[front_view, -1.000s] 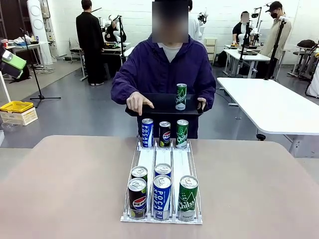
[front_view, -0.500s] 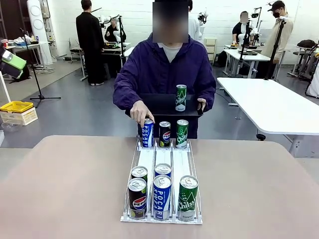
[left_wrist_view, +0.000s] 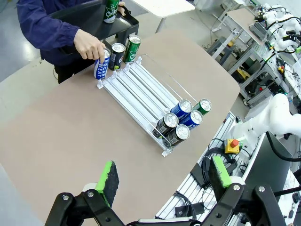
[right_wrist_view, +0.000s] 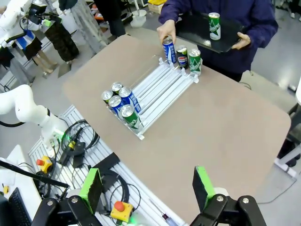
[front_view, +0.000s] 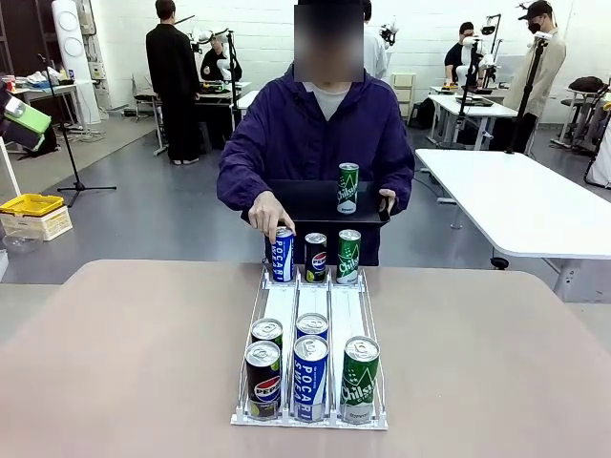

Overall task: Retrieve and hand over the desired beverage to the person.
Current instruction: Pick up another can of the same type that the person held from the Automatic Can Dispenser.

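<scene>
The person (front_view: pixel 315 134) in a dark navy-purple jacket stands at the table's far side, holding a black tray (front_view: pixel 310 202) with a green Chilsung can (front_view: pixel 347 187) on it. Their hand (front_view: pixel 269 212) rests on top of the blue Pocari can (front_view: pixel 282 254) at the rack's far left. A Pepsi can (front_view: pixel 315 258) and a green can (front_view: pixel 349 256) stand beside it. At the near end of the white rack (front_view: pixel 312 334) stand several more cans. My left gripper (left_wrist_view: pixel 162 176) is open, high above the table. My right gripper (right_wrist_view: pixel 146 184) is open too, high over the table edge.
The beige table (front_view: pixel 115 363) holds the rack in its middle. A white table (front_view: pixel 525 200) stands to the right beyond it. Other people and stands are farther back in the room. Cables and a base with a red button (right_wrist_view: pixel 118 207) lie below the table edge.
The person's hand came off the tray's front, reached down to the far-left blue Pocari can and now rests on its top. The grippers have not moved.
</scene>
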You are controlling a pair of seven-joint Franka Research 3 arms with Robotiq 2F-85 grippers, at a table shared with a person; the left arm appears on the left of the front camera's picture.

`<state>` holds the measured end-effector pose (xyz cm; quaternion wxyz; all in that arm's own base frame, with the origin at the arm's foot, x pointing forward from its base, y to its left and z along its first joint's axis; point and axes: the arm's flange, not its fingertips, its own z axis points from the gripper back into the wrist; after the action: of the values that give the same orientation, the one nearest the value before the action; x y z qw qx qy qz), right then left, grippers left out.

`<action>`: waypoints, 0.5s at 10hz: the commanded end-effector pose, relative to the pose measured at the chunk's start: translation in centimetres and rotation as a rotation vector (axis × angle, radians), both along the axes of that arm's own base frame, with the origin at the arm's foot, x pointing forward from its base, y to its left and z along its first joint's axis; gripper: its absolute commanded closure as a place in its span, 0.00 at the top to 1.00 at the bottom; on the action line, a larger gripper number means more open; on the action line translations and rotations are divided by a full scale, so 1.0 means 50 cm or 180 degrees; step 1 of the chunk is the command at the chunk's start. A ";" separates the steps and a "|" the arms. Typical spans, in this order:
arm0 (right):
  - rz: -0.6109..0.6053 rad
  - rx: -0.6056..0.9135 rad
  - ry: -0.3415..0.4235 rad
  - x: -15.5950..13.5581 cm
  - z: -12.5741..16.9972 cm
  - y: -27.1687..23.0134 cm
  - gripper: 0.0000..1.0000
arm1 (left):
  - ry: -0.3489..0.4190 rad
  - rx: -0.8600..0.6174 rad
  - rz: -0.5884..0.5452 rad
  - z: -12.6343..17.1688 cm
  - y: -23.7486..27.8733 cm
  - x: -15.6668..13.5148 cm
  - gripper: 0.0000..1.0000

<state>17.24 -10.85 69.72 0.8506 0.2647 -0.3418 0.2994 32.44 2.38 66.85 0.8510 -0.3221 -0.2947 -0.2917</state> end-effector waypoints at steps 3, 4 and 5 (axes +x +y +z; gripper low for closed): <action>0.0064 0.0018 -0.0010 -0.001 0.002 -0.003 1.00 | -0.0040 -0.0040 -0.0052 -0.002 0.002 -0.001 1.00; 0.0064 0.0018 -0.0010 -0.001 0.002 -0.003 1.00 | -0.0040 -0.0040 -0.0052 -0.002 0.002 -0.001 1.00; 0.0064 0.0018 -0.0010 -0.001 0.002 -0.003 1.00 | -0.0040 -0.0040 -0.0052 -0.002 0.002 -0.001 1.00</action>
<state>17.24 -10.85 69.72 0.8506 0.2648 -0.3416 0.2996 32.44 2.38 66.85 0.8510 -0.3222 -0.2947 -0.2917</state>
